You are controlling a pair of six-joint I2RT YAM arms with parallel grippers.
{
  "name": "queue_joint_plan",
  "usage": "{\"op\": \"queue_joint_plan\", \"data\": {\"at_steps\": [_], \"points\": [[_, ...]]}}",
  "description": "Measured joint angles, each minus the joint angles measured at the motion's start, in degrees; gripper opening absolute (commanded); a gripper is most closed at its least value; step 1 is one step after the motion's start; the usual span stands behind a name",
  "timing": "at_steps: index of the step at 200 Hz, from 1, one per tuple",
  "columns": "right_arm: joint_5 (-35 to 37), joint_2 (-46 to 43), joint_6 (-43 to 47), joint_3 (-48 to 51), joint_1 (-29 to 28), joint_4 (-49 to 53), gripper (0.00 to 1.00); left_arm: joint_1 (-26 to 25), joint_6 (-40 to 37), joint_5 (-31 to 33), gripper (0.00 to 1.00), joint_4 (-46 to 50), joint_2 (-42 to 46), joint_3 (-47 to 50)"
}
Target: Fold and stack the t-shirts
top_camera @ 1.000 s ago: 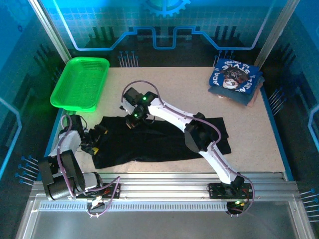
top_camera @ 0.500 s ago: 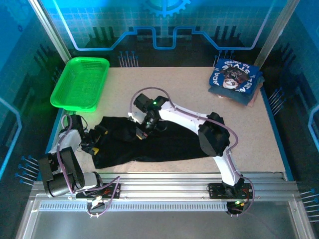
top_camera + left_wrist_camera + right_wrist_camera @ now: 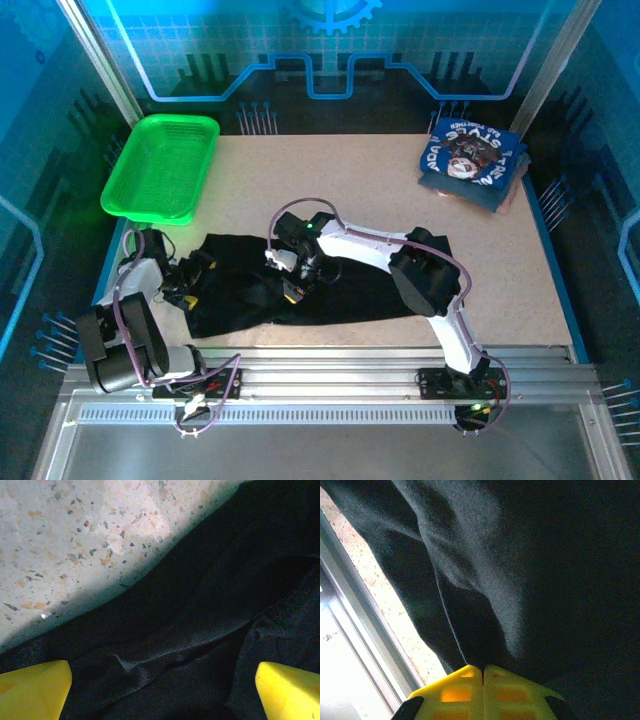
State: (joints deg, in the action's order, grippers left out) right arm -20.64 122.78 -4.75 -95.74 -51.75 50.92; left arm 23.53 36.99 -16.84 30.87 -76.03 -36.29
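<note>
Drawn back toward its base, the right gripper (image 3: 482, 671) pinches a fold of the large, limp black fabric t-shirt (image 3: 240, 300), likely to sag, while the left gripper (image 3: 160, 692) gapes over its edge, holding nothing.

Right arm (image 3: 365, 240): white link shells, black joint housings. A purple-grey cable (image 3: 300, 201) loops behind the tool and runs along the links. Green indicator lamp (image 3: 310, 225) lit just behind the tool.

Left arm (image 3: 125, 350): bulky black cylindrical joints, white link, same purple cabling.

Right gripper (image 3: 483, 669) fingers (image 3: 455, 692): yellow, moulded with rectangular recesses, black corner pieces.

Left gripper (image 3: 160, 692) fingertips (image 3: 32, 692): plain yellow, wedge-shaped.
</note>
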Motion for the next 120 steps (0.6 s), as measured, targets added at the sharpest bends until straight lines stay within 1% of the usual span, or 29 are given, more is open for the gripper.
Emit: {"op": "queue_joint_plan", "data": {"at_steps": [27,39,73,102,111,120], "points": [[0.66,-0.33,-1.84,0.44,0.07,-0.74,0.00,-0.20,-0.07,-0.81,0.96,2.38,3.28,-1.16],[0.70,-0.44,-2.75,0.44,0.26,-1.14,0.00,-1.11,-0.07,-1.25,0.96,3.82,5.68,-2.58],[0.72,-0.48,-4.20,0.13,1.05,-1.36,0.00,-7.61,0.28,-2.49,0.93,7.45,12.24,-4.83],[0.66,-0.48,-5.11,-1.16,1.57,-1.66,0.00,-11.74,2.80,-3.54,0.88,11.56,18.05,-2.36],[0.63,-0.48,-5.35,-1.29,1.75,-1.70,0.00,-12.79,3.89,-3.72,0.85,12.83,19.85,-0.94],[0.63,-0.48,-5.42,-1.29,1.95,-1.70,0.00,-13.94,4.68,-3.85,0.79,13.99,21.16,0.52]]}}
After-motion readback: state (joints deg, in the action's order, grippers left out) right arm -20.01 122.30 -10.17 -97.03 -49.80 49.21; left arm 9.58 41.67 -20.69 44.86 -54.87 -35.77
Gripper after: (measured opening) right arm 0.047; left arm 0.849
